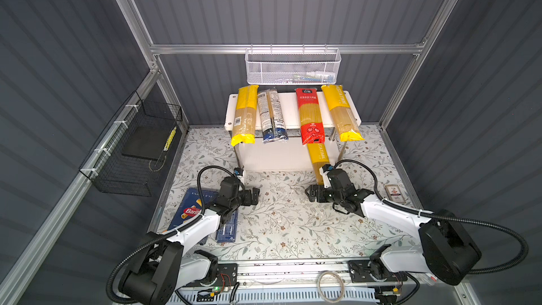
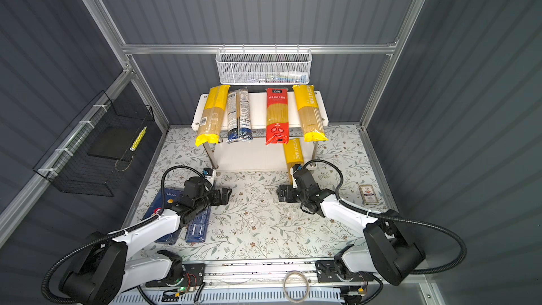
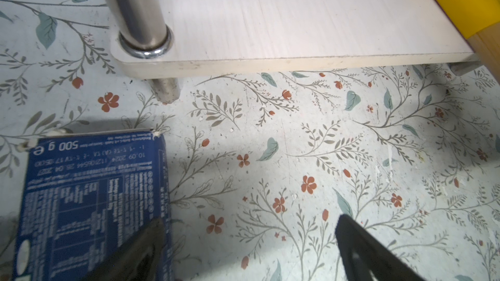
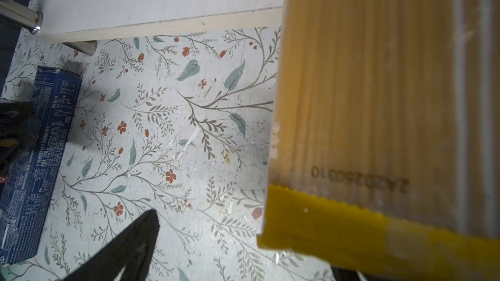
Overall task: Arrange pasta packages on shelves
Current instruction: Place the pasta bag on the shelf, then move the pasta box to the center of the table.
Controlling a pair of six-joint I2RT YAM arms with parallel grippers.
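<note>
Jutting off the lower shelf (image 1: 272,156) at centre right, the yellow bag (image 1: 318,156) lies just beside the spread, empty right claw (image 1: 309,193), whose arm could knock it down; the left claw (image 1: 255,195), also spread, hovers by blue boxes (image 1: 189,211) lower left.

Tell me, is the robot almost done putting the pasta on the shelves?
Over halfway. Done: the top shelf holds the left yellow bag, grey-and-blue bag, red bag and right yellow bag; a third yellow bag lies on the lower shelf, poking out. In hand: nothing, the left gripper and right gripper are open. Left: the wide blue box and narrow blue box on the table.
</note>
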